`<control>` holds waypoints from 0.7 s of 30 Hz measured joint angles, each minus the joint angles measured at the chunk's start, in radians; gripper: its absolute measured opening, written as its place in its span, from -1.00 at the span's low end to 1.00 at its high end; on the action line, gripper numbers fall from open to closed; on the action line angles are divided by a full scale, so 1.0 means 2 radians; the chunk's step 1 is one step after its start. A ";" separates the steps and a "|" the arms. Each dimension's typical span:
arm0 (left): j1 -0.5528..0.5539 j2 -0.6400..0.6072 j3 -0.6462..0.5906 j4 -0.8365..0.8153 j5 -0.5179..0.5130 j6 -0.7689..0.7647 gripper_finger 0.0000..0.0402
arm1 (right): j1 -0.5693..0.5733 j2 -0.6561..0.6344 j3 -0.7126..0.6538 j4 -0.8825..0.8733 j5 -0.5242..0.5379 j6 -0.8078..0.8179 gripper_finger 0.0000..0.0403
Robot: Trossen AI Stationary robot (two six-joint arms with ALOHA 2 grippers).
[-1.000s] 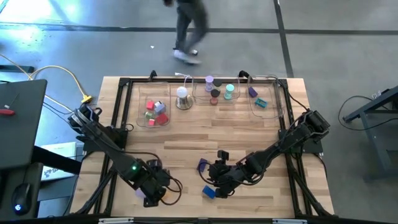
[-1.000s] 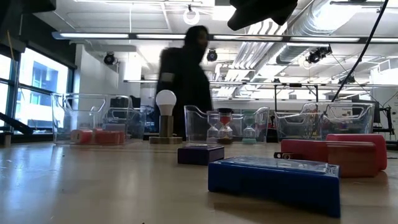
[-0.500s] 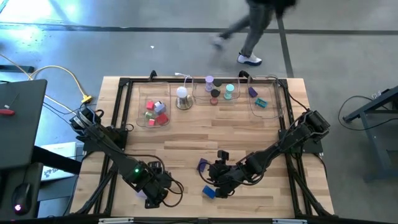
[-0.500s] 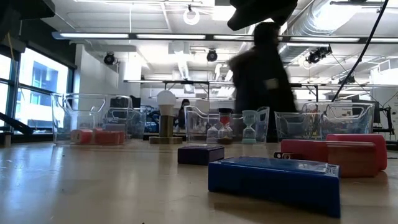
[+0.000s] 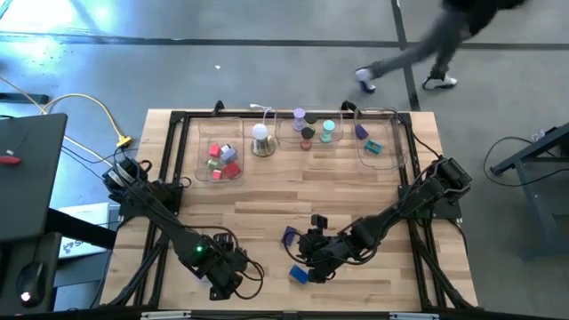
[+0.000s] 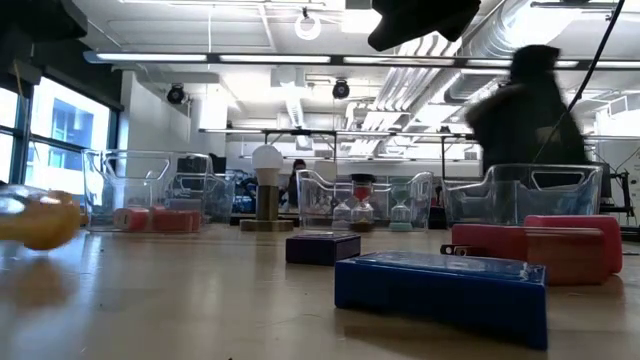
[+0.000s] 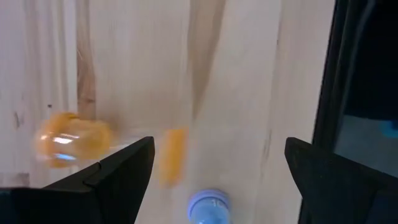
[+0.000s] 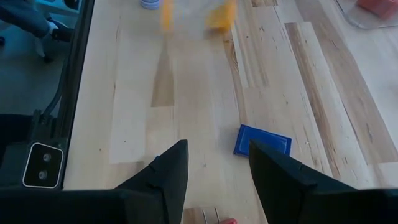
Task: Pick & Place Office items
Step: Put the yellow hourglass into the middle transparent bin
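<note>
Left hand (image 5: 222,286) moved nearer table edge, fingers wide open over blurred orange roll (image 7: 71,138); right hand unclear.

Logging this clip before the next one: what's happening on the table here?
Sorting job, partly done: several small pieces already sit in the clear trays at the far edge. The left gripper is open near the front edge, holding nothing, with a blurred orange piece on the wood before it. The right gripper hovers by a blue block and a purple block without gripping either.

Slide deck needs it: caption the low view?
Dark blue rectangular block lies nearest on the wooden table, clear plastic trays behind.
</note>
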 joint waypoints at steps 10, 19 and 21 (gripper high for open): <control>0.004 0.001 0.000 -0.014 -0.015 -0.002 0.74 | 0.000 0.000 0.000 0.000 0.000 -0.001 -0.22; 0.068 0.001 0.000 -0.200 -0.146 -0.234 0.68 | 0.000 0.000 0.000 0.000 0.002 -0.001 -0.22; 0.088 0.001 -0.002 -0.212 -0.145 -0.290 0.64 | 0.000 0.000 0.000 0.000 0.002 -0.001 -0.22</control>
